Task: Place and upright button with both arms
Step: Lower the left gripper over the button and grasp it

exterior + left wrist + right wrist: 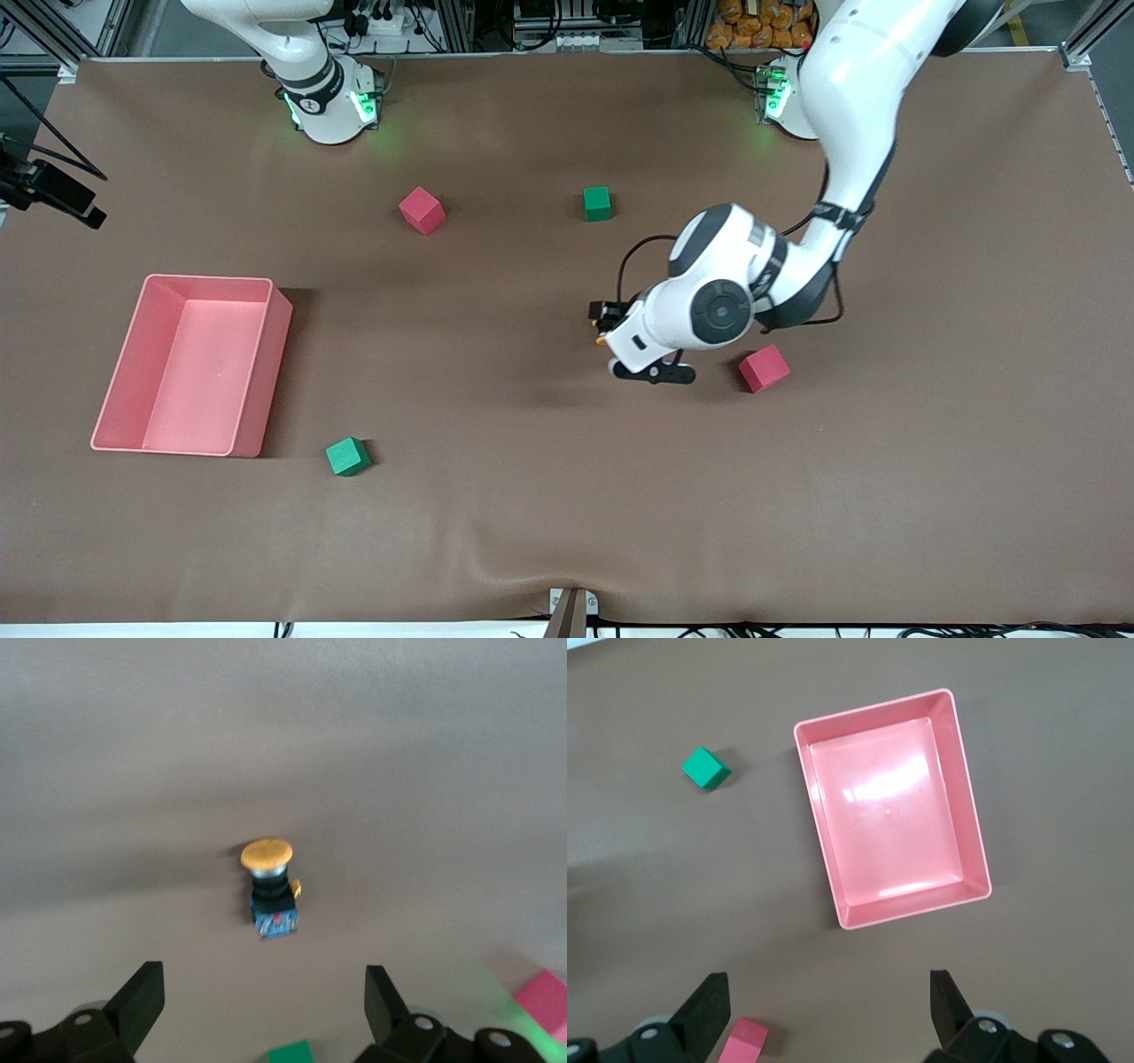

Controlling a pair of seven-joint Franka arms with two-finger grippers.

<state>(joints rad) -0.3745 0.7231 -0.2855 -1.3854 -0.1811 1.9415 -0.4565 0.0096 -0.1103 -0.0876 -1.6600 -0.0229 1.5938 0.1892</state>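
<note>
The button (269, 889) lies on its side on the table (496, 532), orange cap pointing away, ahead of the left gripper (264, 1005), whose jaws are spread wide and touch nothing. The front view shows only a sliver of it, at nine o'clock from the wrist. The right gripper (829, 1010), jaws wide, hangs above the bin (970, 828); a green cube (705, 769) lies beside that bin.

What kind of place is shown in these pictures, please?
Probably a robotics lab. Two white arms stand bolted on a brown-covered table, with aluminium framing and cables at its edge. Practice props lie about: foam cubes, a pink tray, a small button.
</note>
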